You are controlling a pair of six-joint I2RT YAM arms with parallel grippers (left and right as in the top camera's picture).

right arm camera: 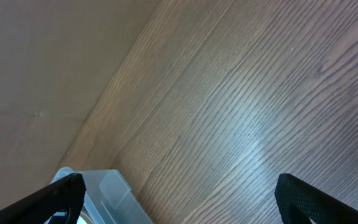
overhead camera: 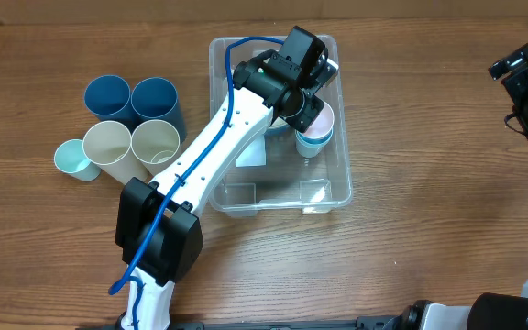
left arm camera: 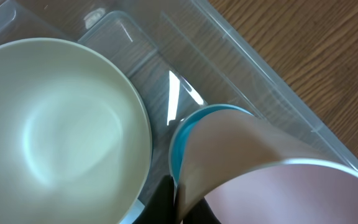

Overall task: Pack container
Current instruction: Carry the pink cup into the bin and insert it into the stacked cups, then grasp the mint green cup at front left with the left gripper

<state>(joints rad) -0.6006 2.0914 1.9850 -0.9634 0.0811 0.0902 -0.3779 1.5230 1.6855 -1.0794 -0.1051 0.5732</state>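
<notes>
Inside the large clear rectangular plastic container [overhead camera: 278,194], left jaws grip a pink cup [left arm camera: 266,186] nested in a blue cup [left arm camera: 180,140]; right jaws gape over the wooden bench [right arm camera: 241,112].

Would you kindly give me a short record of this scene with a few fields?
bin: clear, mid-table, holds a cream bowl
left gripper: inside bin, shut on nested cups, pink in blue
right gripper: open, over table, right of bin
loose cups: five, left of bin; two blue, two cream, one pale
</notes>
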